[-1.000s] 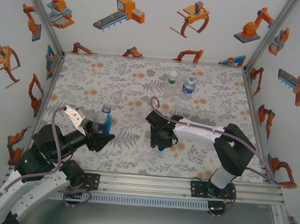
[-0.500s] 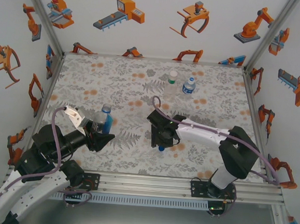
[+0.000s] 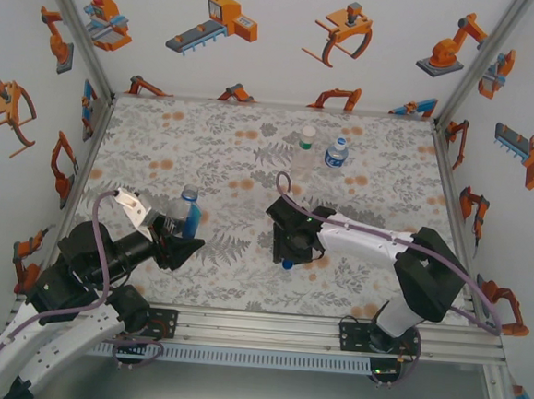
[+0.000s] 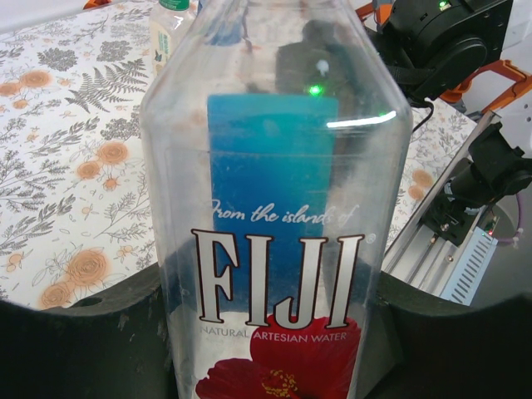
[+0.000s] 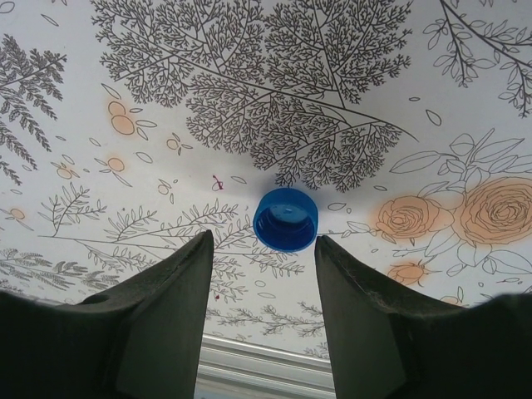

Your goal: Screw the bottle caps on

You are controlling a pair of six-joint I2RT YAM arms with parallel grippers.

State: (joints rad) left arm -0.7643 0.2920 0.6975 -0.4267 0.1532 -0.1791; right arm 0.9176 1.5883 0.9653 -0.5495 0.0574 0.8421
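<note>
The left gripper is closed tight on the Fiji bottle, holding it upright low on its body near the table's left edge; the wrist view shows its fingers pressing either side of the label. The clear plastic is thin, so a hard squeeze could dent it and tip the neck off line, and a loose one could let it spin once a cap is twisted on. Right of centre, the right gripper hangs low with its jaws partly apart and nothing between them. The blue cap lies on the table just past the fingertips, seemingly hollow side up. It is small and light, so a finger landing on its rim could flick it away or flip it. A grip taken crooked would likely cross-thread it at the neck. The cap may also need turning over before it fits. Two other bottles stand close together at the back, well apart from both arms. Whether they are capped I cannot tell for sure. The table is flat, covered in a pale print of ferns and orange flowers that looks smooth, so a nudged cap would probably slide. White walls with orange robot stickers close in three sides, and a metal rail runs along the near edge.
</note>
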